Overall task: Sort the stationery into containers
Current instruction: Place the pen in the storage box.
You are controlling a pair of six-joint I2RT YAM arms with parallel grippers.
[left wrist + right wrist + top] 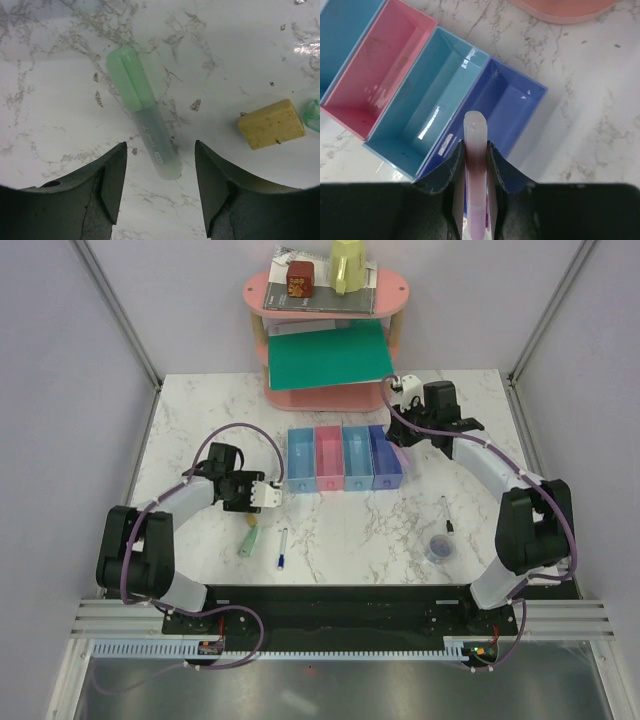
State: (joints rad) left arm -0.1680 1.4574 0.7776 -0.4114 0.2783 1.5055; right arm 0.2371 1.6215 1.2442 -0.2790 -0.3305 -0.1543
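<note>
A: Left gripper [160,150] status?
B: Jaws wide, straddling pale green marker [142,107], centre frame on table [250,60]. Likely light, rigid, slick: grip mid-barrel.
A: Right gripper [475,150]?
B: Clamped on pink-purple marker [474,127], tip at violet-blue tray [515,105] rim, lower centre

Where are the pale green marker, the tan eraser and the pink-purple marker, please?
pale green marker [149,127], left wrist view, on its barrel.
tan eraser [271,124], left wrist view, on its top face.
pink-purple marker [475,150], right wrist view, on its pale upper barrel.
</note>
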